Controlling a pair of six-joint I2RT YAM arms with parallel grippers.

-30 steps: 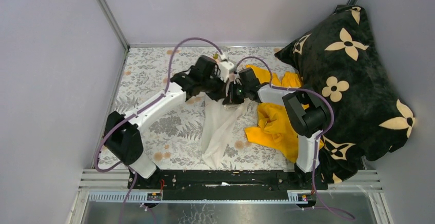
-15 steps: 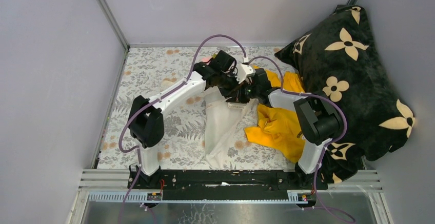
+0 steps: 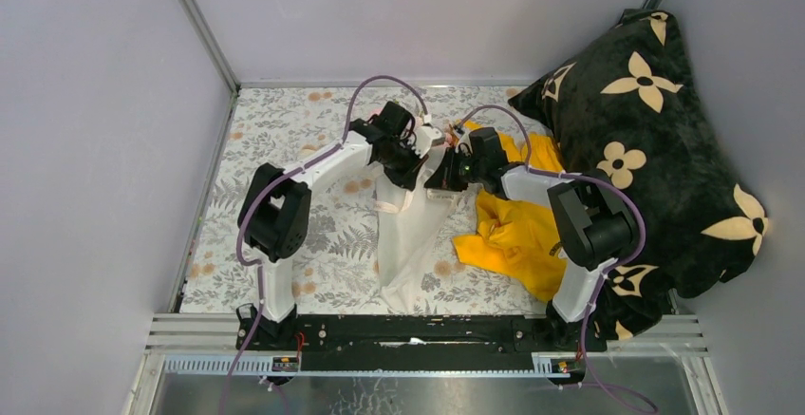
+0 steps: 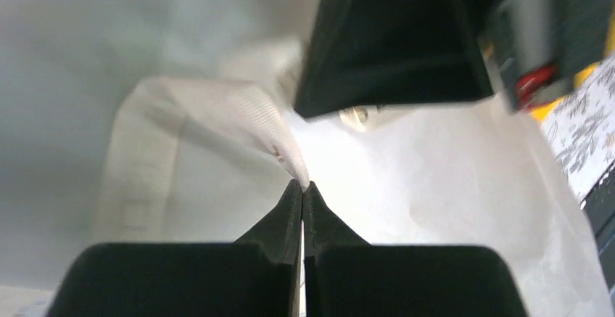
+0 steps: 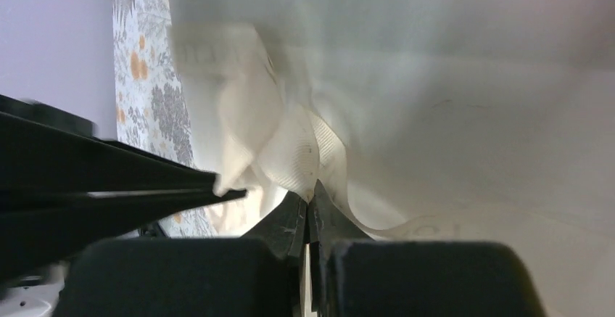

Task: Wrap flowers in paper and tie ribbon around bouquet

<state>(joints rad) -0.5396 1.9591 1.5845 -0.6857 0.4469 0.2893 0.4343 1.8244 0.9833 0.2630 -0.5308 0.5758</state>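
Observation:
The white paper (image 3: pixel 408 239) lies as a long cone on the table and narrows toward the near edge. Both grippers meet over its wider far part. My left gripper (image 3: pixel 414 170) is shut on the tip of the cream ribbon (image 4: pixel 246 110), pinched at the fingertips (image 4: pixel 303 186). My right gripper (image 3: pixel 442 178) is shut on another part of the same ribbon (image 5: pixel 297 150), just above the paper (image 5: pixel 471 114). The left fingers (image 5: pixel 109 190) show at the left of the right wrist view, with a ribbon end in them. The arms hide some of the flowers.
A crumpled yellow garment (image 3: pixel 513 225) lies just right of the paper, under the right arm. A large black pillow (image 3: pixel 655 149) with cream flower shapes fills the right side. The floral tablecloth (image 3: pixel 275 149) runs to grey walls at the left and back.
The left gripper came down with the ribbon. The right gripper shifted slightly to the right. A ribbon loop now hangs at the paper's left edge.

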